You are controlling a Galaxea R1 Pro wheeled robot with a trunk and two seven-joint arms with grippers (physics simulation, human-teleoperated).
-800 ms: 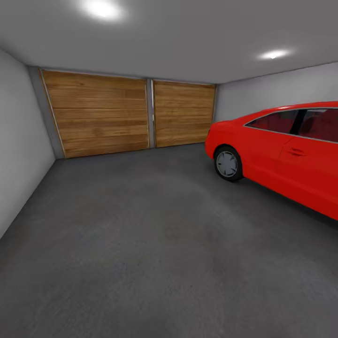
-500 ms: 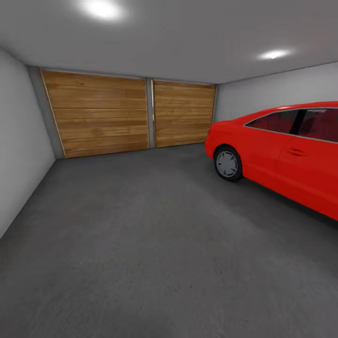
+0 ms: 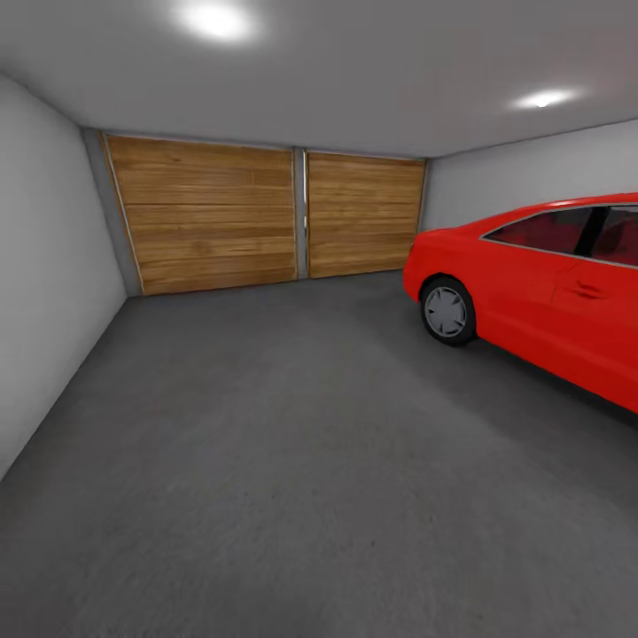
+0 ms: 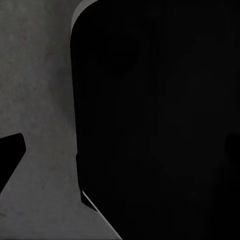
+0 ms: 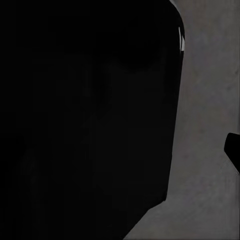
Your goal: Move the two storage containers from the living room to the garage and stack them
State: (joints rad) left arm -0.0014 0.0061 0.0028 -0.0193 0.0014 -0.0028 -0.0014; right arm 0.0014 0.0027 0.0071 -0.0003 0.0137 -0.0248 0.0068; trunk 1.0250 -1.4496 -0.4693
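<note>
Fingers first: can we tell how wide either pair stands?

We cannot. In the left wrist view a dark bulk (image 4: pixel 160 120) blocks most of the picture, with a small black wedge (image 4: pixel 10 155) at the edge that may be a fingertip of the left gripper. The right wrist view has the same kind of bulk (image 5: pixel 85 120) and a black sliver (image 5: pixel 234 150) at its edge. Neither view tells us whether the right gripper or the left has hold of anything.

Where are we, then?

We are in the garage (image 3: pixel 301 97). The concrete floor (image 3: pixel 292 443) runs dark grey and mottled from under us to the far end.

What bounds it?

On our left, the grey side wall (image 3: pixel 44 283) meets the floor in a long slanting line. At the far end stand the left plank door (image 3: pixel 208 217) and the right plank door (image 3: pixel 365 213), side by side with a narrow grey post between them. On our right is the red car (image 3: pixel 549 292), its rear wheel (image 3: pixel 447 312) resting on the concrete.

How much room is there?

We see a broad bare stretch of floor between the side wall and the car, wider near us and narrowing toward the doors.
</note>
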